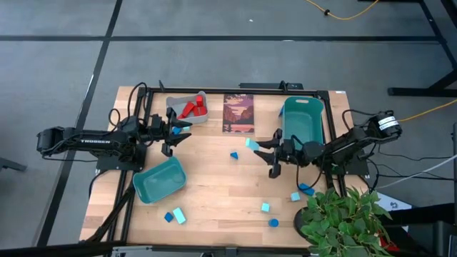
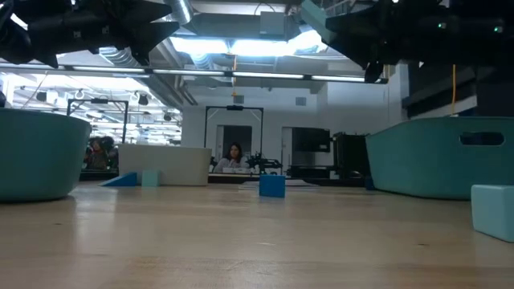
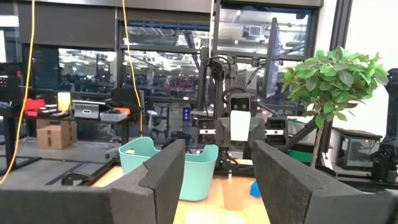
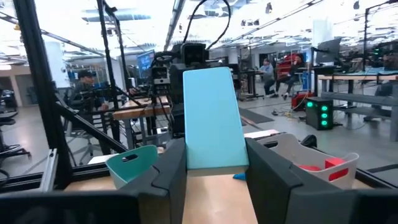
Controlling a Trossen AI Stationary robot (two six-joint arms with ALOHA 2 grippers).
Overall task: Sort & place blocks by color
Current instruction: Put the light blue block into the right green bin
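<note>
Between the left pincer (image 1: 180,133) and the right pincer (image 1: 263,152) the surface (image 1: 214,185) lies mostly bare, with only a dark blue block (image 1: 233,154) near the right pincer's tips. Just behind the right pincer stands the upright teal bin (image 1: 300,118). Below the left pincer sits the tilted teal bin (image 1: 159,179); behind it, the grey bin (image 1: 188,107). A plant (image 1: 343,218) crowds the corner in front of the right arm.
</note>
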